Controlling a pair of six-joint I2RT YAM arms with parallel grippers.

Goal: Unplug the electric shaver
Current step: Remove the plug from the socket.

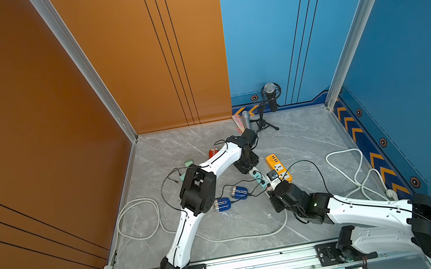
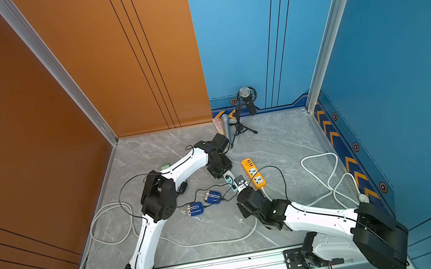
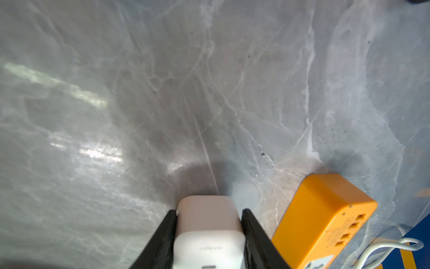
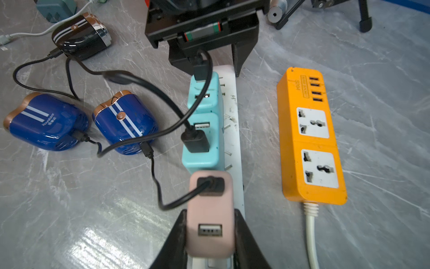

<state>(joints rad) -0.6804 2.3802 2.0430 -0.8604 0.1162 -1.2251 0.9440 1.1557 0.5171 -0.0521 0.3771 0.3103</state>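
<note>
On the marble table (image 1: 174, 145), the white power strip (image 4: 232, 130) lies beside an idle orange power strip (image 4: 309, 135). The left gripper (image 3: 209, 212) is clamped across the far end of the white strip and pins it in place. The right gripper (image 4: 210, 212) is clenched on the pink adapter (image 4: 209, 205), which is seated at the near end of that strip. The step in hand is judged to be withdrawal of this adapter. Draw it squarely off the strip face, along the line of its pins. Do not rock it sideways, because a teal adapter (image 4: 202, 149) stands just beside it. Hold the strip down with the left gripper throughout, so that only the adapter lifts. Check the slack in the black cable (image 4: 158, 186), since a taut run would drag the shaver. That cable appears to run from the adapter's upper port to the blue shaver (image 4: 125, 121), the nearer to the strip of two blue ones. This shaver lies flat on the table, near the strip on its left-arm side. In both top views its long axis runs roughly across the table. Its metal-rimmed head end points toward the left arm, and its charging-port end points toward the strip.
</note>
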